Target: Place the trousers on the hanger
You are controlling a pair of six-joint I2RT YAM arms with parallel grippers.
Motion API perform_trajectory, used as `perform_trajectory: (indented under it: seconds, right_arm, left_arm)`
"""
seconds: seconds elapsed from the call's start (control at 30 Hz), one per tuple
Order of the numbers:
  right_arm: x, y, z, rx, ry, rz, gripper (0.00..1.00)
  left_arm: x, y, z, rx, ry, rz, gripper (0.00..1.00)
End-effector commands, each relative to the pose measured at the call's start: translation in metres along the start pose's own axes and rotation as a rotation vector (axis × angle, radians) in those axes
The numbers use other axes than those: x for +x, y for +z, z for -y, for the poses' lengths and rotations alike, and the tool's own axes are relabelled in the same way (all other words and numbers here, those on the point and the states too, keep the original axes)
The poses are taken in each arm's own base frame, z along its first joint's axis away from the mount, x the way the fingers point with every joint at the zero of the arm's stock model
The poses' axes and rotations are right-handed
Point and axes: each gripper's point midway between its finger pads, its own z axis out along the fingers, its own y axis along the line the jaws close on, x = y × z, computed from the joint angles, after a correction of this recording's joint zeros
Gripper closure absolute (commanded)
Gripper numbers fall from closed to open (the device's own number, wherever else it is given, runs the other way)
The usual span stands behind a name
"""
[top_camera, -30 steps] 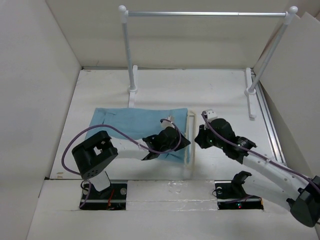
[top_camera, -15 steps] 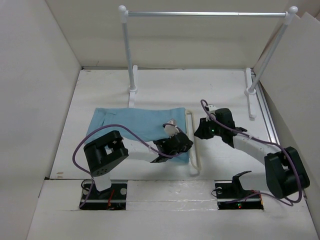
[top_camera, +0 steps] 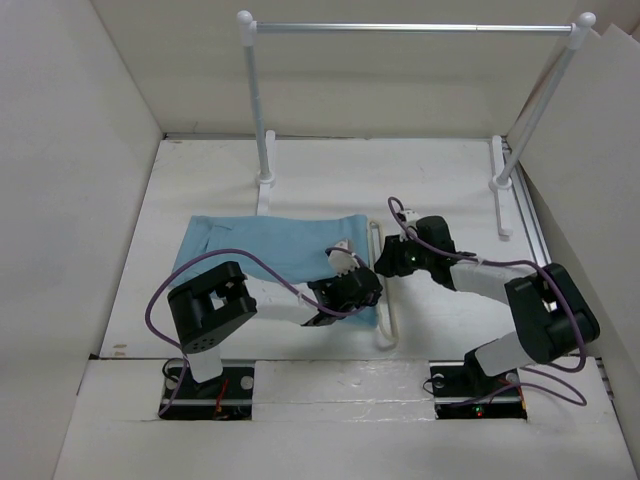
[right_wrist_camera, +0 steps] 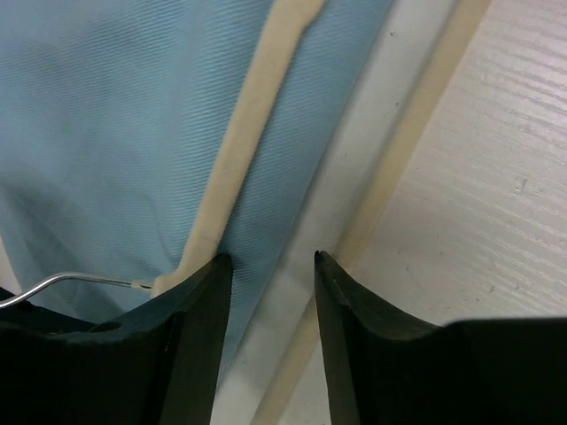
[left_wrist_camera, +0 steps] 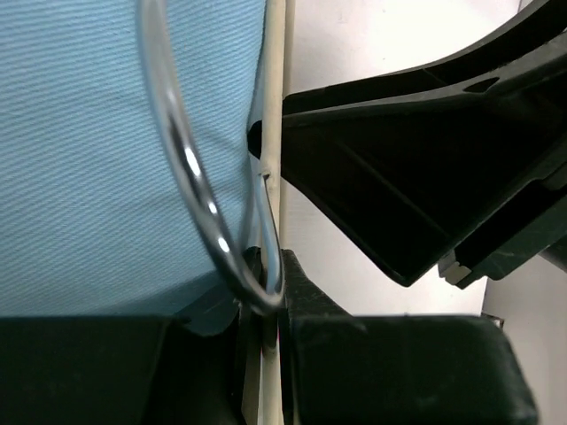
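Trousers (top_camera: 270, 250) lie flat, left-centre of desk (top_camera: 330, 180); hanger (top_camera: 386, 320) along their right edge. Your left claw (left_wrist_camera: 266, 328) clamps hanger; right claw (right_wrist_camera: 273, 261) gapes over it. Cloth likely limp, light: pinch right edge.

Hanger (top_camera: 386, 320) over right edge of trousers (top_camera: 262, 248)
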Motion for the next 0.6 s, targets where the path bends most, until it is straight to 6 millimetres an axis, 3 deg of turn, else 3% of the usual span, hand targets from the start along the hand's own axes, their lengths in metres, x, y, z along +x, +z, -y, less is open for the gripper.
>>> perform_trajectory:
  seconds: [0.0, 0.17, 0.33, 0.47, 0.57]
  right_arm:
    - [-0.035, 0.007, -0.023, -0.059, -0.013, 0.103, 0.5]
    - [-0.02, 0.013, -0.022, -0.06, 0.054, 0.073, 0.49]
    - [0.002, 0.015, -0.023, -0.087, 0.129, 0.02, 0.64]
    - [0.008, 0.015, -0.027, -0.124, 0.173, 0.005, 0.71]
    - [0.013, 0.014, -0.023, -0.09, 0.17, -0.008, 0.63]
  left_arm:
    - [-0.009, -0.004, 0.006, 0.048, 0.014, 0.011, 1.0]
    - [-0.012, 0.003, 0.007, 0.077, 0.019, 0.0, 1.0]
    - [-0.017, 0.0, 0.008, 0.08, 0.043, 0.023, 1.0]
    - [-0.02, 0.0, 0.006, 0.064, 0.059, 0.038, 1.0]
    - [-0.021, 0.003, -0.002, 0.053, 0.049, 0.039, 1.0]
